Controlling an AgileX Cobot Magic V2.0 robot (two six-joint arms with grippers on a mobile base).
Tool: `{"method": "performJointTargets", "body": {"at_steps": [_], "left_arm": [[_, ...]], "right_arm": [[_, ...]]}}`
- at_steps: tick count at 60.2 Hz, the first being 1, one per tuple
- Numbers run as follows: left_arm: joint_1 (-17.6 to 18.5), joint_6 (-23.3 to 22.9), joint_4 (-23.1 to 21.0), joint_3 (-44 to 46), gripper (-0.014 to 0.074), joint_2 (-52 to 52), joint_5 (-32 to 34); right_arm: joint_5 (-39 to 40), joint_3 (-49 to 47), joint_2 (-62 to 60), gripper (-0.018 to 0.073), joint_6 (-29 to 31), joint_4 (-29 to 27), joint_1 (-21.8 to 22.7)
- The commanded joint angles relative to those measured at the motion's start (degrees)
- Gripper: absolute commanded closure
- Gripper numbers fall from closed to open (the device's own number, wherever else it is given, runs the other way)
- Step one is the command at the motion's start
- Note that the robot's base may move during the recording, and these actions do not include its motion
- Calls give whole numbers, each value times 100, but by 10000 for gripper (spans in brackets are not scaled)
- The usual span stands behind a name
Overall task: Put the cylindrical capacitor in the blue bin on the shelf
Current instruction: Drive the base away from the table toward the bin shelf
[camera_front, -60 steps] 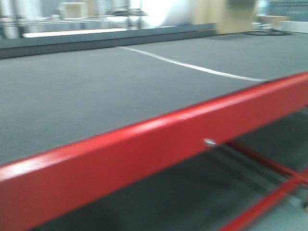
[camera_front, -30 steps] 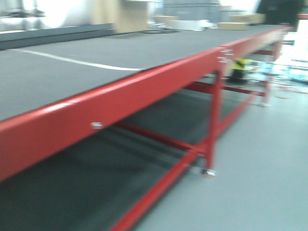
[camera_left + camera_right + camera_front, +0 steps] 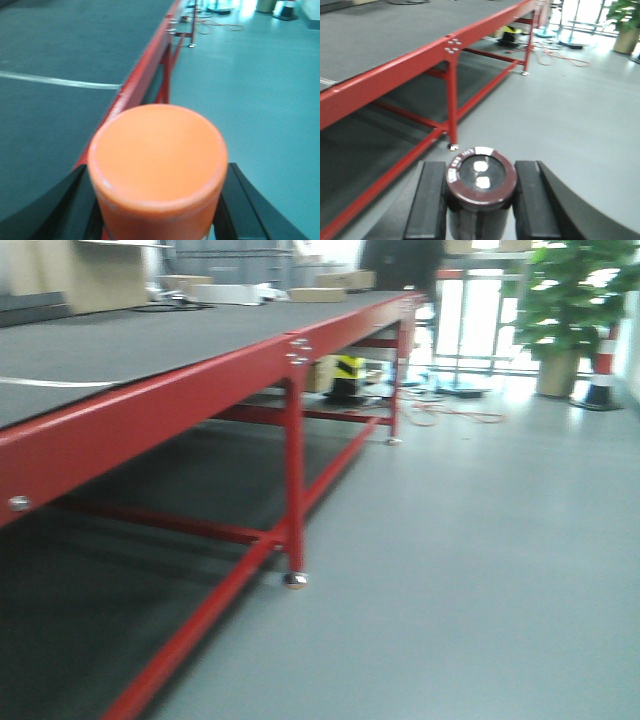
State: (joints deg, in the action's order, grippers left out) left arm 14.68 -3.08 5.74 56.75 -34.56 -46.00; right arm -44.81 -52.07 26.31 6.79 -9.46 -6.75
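I am holding the cylindrical capacitor [image 3: 480,176] clamped in the right gripper [image 3: 480,200], its long axis running along the fingers. The left gripper [image 3: 157,210] is clamping an orange cylinder [image 3: 157,155]. Neither shelf nor blue bin is showing.

Wide grey floor [image 3: 480,570] runs open on the right, room to pass. The long red table [image 3: 150,405] walls the left; its leg [image 3: 294,480] and low rails [image 3: 200,605] bar the underside. Far off, cables [image 3: 455,416], a potted plant [image 3: 560,310] and a striped cone [image 3: 603,370] crowd the end.
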Motion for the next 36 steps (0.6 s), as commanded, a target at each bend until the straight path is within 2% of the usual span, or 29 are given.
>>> {"method": "performJointTargets", "body": {"at_steps": [1, 36], "left_arm": [[37, 23, -6, 28, 707, 43, 74], [37, 23, -6, 28, 707, 43, 74]], "right_arm": [[120, -49, -26, 721, 19, 15, 2], [120, -49, -26, 721, 19, 15, 2]]}}
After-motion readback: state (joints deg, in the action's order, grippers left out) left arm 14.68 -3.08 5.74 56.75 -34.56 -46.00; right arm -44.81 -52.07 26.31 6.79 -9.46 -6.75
